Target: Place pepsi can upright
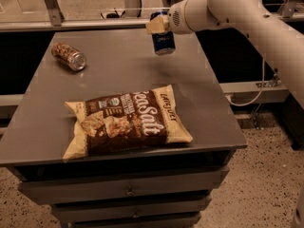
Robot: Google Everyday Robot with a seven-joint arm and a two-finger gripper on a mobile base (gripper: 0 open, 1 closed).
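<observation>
The pepsi can (163,41) is dark blue with a silver bottom end. It hangs nearly upright in the air above the far middle of the grey table (118,75). My gripper (159,25) is shut on the can's upper part, with a tan finger pad showing at its left side. The white arm reaches in from the upper right. The can's logo is visible from here.
A brown-orange patterned can (69,56) lies on its side at the table's far left. A large brown sea salt chip bag (126,120) lies flat near the front middle. Drawers sit under the table; a metal rail runs behind it.
</observation>
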